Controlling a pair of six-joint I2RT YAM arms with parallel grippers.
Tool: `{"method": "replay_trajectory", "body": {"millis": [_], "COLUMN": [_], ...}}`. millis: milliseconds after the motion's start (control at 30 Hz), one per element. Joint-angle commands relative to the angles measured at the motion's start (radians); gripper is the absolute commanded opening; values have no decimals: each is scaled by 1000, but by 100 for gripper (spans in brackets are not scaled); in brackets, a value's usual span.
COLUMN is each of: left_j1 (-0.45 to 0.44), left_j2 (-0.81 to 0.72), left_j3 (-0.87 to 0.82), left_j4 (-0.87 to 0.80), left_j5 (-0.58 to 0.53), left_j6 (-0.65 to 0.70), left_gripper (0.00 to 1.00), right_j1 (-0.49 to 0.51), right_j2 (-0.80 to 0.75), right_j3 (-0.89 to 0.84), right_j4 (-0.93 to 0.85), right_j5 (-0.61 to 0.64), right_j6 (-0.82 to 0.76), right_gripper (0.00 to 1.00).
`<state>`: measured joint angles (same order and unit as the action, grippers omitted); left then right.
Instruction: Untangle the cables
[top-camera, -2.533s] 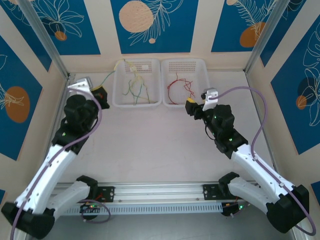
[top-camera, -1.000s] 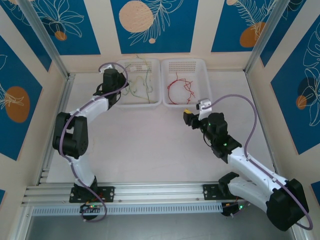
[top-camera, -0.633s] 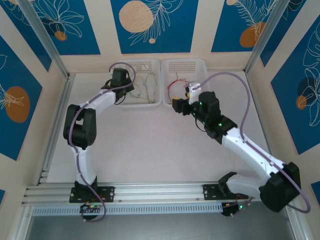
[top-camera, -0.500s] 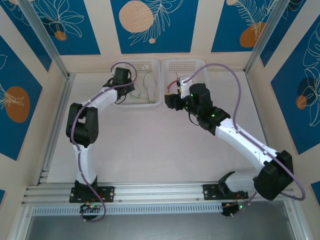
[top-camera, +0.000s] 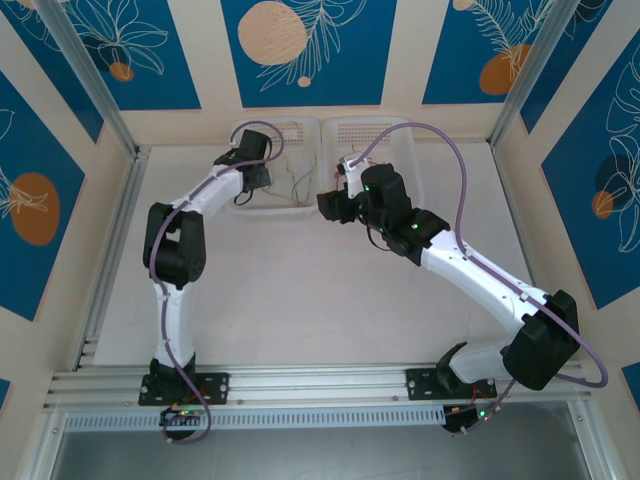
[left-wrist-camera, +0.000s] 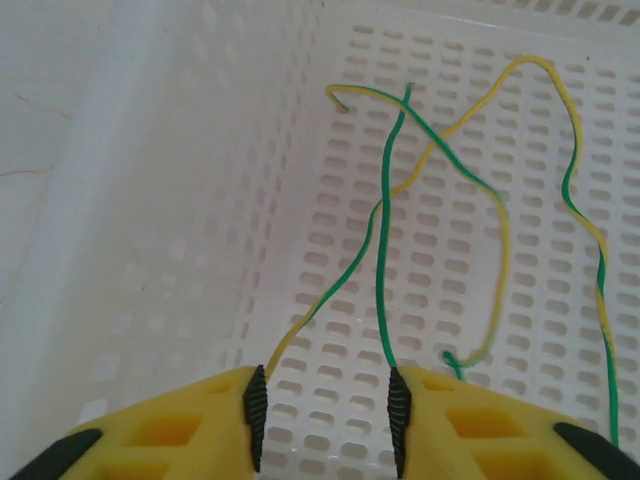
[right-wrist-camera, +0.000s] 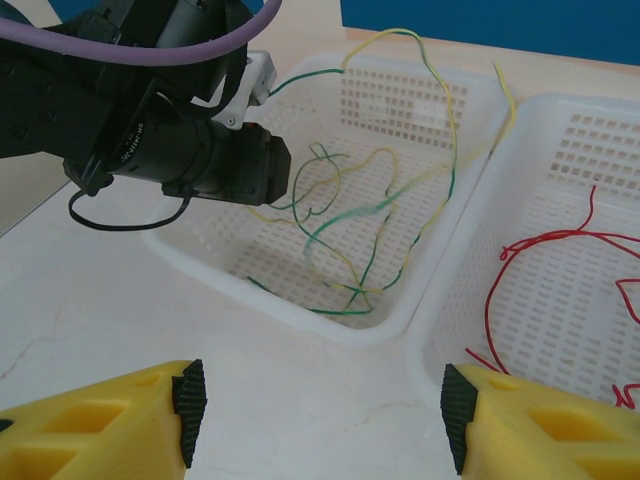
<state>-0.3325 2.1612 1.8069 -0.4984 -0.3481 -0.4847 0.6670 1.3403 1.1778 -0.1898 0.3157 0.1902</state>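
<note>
While the left gripper (left-wrist-camera: 325, 415) hangs inside the left basket (left-wrist-camera: 190, 210), its yellow fingers (left-wrist-camera: 190, 425) stand apart with bare basket floor showing between them, clenched on nothing. One green cable (left-wrist-camera: 383, 260) runs down the floor to the edge of one black pad, and a yellow-and-green cable (left-wrist-camera: 325, 300) slants down to the edge of the other pad; whether either touches rubber I cannot tell. Beyond the fingertips these two cross, and a further yellow-and-green cable (left-wrist-camera: 575, 190) loops along the far side of the floor.

From the right wrist camera, the right gripper (right-wrist-camera: 315, 415) is released as well, its fingers spread wide with nothing between them. It hovers over the pale table (right-wrist-camera: 150, 320), just in front of the seam where the two baskets meet. Ahead of it the left basket (right-wrist-camera: 330, 325) holds the tangle of green and yellow cables (right-wrist-camera: 340, 215), some strands arching up above the rim, and the left arm's dark wrist (right-wrist-camera: 200, 150) leans in over the basket's left end. Beside it, the right basket (right-wrist-camera: 580, 300) holds the red cable (right-wrist-camera: 560, 240), lying in loose curves on the perforated floor.

From above, both arms reach far across the table, the left arm (top-camera: 185, 240) to the left basket and the right arm (top-camera: 470, 270) stretched diagonally towards the gap between the baskets, lilac hoses (top-camera: 445, 150) arcing over them
</note>
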Motion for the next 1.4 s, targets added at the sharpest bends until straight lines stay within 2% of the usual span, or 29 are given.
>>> {"method": "replay_trajectory", "body": {"millis": [0, 167, 467, 600, 667, 733, 767, 800, 867, 1133, 1233, 1367], "left_j1": [-23, -37, -52, -55, -67, -88, -105, -127, -152, -121, -99, -70], "left_j2": [-67, -146, -320, -375, -390, -391, -384, -373, -344, -178, -114, -70], "left_j3": [42, 31, -37, -64, -59, -42, -35, -30, -22, 120, 175, 184], "left_j4": [-35, -47, -44, -19, -18, -15, -16, -13, -12, -91, -144, -133], "left_j5": [-31, -49, -2, 33, 61, 114, 135, 112, 13, -4, -67, -106], "left_j6": [51, 64, 79, 108, 147, 203, 245, 283, 319, 341, 318, 322], "left_gripper": [40, 41, 42, 49, 58, 73, 76, 81, 100, 100, 100, 100], "right_j1": [13, 17, 15, 14, 14, 14, 14, 14, 13, 14, 10, 5], "right_j2": [-25, -44, -86, -89, -89, -93, -96, -98, -102, -133, -155, -174], "right_j3": [32, 26, 2, 3, 3, 0, -4, -7, -10, -32, -48, -62], "right_j4": [-16, -28, -26, -26, -29, -26, -22, -19, -14, -27, -26, -31], "right_j5": [32, 59, 94, 99, 100, 100, 101, 101, 99, 109, 120, 122], "right_j6": [-4, -16, -18, -23, -23, -22, -22, -20, -17, -12, -13, -14], "right_gripper": [66, 66, 66, 66, 66, 66, 66, 66, 66, 66, 66, 67]}}
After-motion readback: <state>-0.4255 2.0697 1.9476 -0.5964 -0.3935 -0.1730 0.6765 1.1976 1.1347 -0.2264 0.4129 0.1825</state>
